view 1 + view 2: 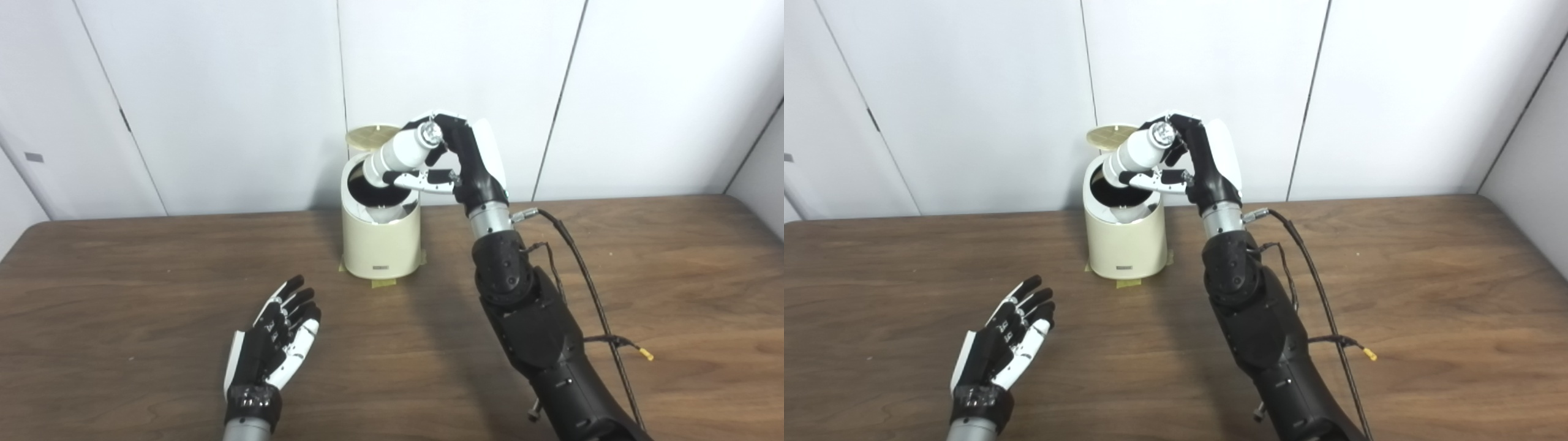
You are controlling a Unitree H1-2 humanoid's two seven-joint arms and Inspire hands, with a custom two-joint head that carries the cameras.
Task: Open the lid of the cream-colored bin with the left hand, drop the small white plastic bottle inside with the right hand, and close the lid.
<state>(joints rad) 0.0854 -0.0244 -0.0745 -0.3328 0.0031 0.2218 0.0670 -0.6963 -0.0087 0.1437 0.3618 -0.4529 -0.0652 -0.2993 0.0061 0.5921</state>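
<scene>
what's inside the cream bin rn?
The cream bin has its lid up. Its mouth is mostly dark, with a pale flap or liner low at the front. The white bottle, in the right hand, is tilted above it. The bottom is hidden.

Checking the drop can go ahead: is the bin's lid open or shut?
Open. The lid stands raised behind the bin, whose dark mouth is exposed, with the bottle tilted over it in the right hand.

wood table (122, 294), white wall panels (214, 92)
</scene>
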